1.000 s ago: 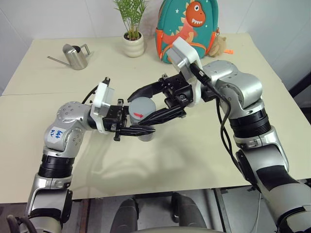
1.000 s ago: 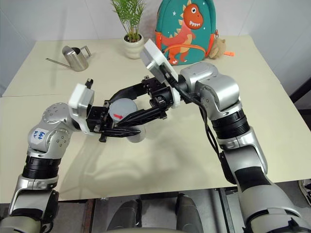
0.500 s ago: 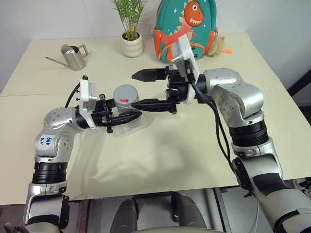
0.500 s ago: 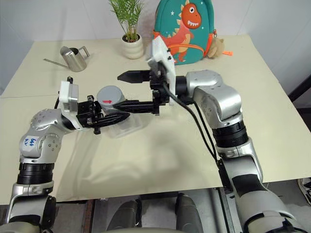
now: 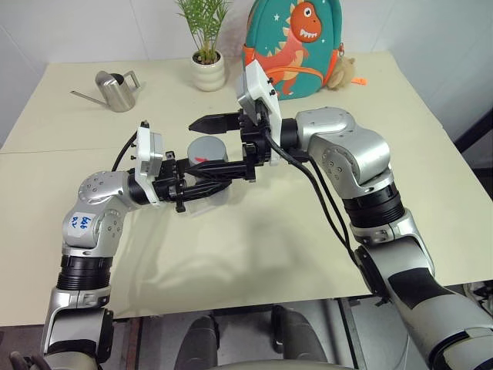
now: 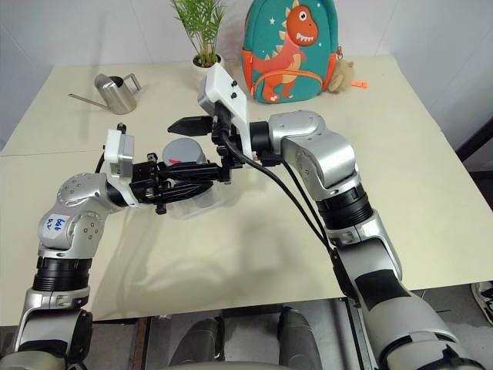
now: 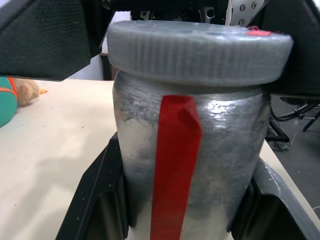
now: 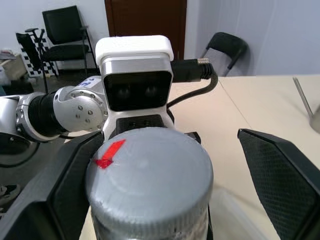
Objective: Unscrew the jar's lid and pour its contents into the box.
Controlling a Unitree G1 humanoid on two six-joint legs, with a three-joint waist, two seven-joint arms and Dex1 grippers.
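The jar is kept clamped by the left claw while the right claw has been spread wide around the lid, so unscrewing looks about ready.

arms: silver, black joints | cables: black | wrist cameras: white | left arm: blue-inked white sticker

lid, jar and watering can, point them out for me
lid point(image 8: 150, 172): right wrist view, on its flat grey top.
jar point(image 7: 220, 145): left wrist view, on its clear side wall.
watering can point(image 5: 119, 91): left eye view, on its steel body.
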